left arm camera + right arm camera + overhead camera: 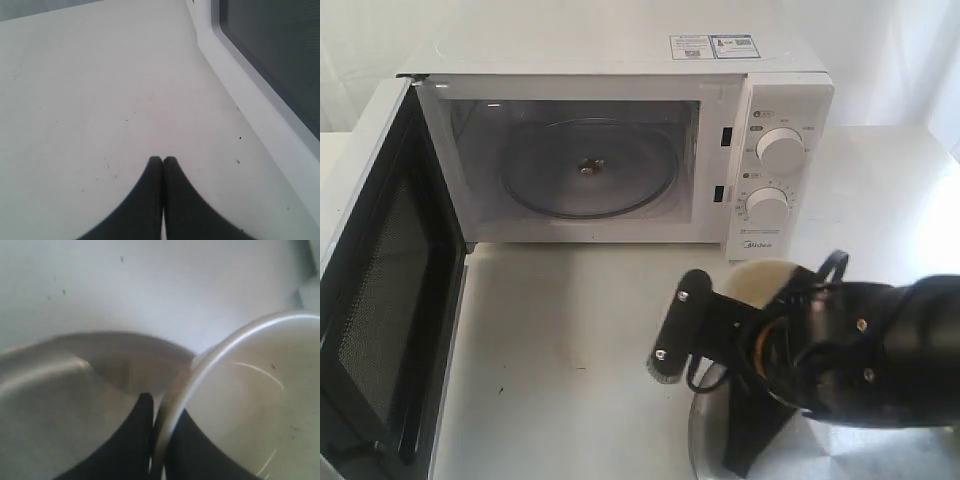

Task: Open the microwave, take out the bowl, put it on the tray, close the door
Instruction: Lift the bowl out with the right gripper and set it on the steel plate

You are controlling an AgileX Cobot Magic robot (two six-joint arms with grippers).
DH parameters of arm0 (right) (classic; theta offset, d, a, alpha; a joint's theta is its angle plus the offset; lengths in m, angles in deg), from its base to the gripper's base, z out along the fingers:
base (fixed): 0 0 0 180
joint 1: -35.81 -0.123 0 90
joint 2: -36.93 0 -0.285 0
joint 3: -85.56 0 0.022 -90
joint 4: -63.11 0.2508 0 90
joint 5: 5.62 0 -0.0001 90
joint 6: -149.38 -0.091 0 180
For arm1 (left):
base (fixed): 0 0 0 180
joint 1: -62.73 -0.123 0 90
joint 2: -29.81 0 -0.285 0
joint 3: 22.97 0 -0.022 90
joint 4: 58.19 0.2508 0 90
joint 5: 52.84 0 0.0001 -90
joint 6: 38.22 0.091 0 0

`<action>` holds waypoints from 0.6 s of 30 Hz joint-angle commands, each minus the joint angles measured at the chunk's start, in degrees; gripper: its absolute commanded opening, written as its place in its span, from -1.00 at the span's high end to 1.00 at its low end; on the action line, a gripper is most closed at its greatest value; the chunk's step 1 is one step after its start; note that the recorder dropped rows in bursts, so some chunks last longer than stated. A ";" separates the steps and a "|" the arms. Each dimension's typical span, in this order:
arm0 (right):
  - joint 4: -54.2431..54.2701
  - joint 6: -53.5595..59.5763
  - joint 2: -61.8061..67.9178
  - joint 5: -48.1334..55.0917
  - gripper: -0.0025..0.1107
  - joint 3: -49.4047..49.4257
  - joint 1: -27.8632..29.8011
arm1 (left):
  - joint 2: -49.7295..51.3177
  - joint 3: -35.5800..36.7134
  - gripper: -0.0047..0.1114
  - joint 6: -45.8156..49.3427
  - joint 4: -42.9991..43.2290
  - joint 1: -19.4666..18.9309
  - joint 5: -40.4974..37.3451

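1. The microwave (620,150) stands far back on the worktop (570,340), its door (380,300) swung open leftward.
2. The right claw (159,412) pinches the rim of the cream bowl (240,405), which is tilted over the silver tray (50,405), near right.
3. The left claw (162,161), pressed together, hangs over the worktop beside the door.

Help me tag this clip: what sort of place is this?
Likely a kitchen-counter test bench: a white table carrying a microwave with its door open and a metal tray, a bowl in the right gripper.
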 commanded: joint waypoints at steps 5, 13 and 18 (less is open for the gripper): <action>-11.31 -25.34 -0.47 3.57 0.95 7.51 0.75 | -0.12 -0.14 0.92 -0.14 -0.39 0.13 0.00; -18.96 -35.94 -0.47 5.85 0.43 8.32 0.75 | -0.12 -0.14 0.92 -0.14 -0.39 0.13 0.00; -27.34 -41.52 -0.47 3.45 0.08 7.27 0.62 | -0.12 -0.14 0.92 -0.14 -0.39 0.13 0.00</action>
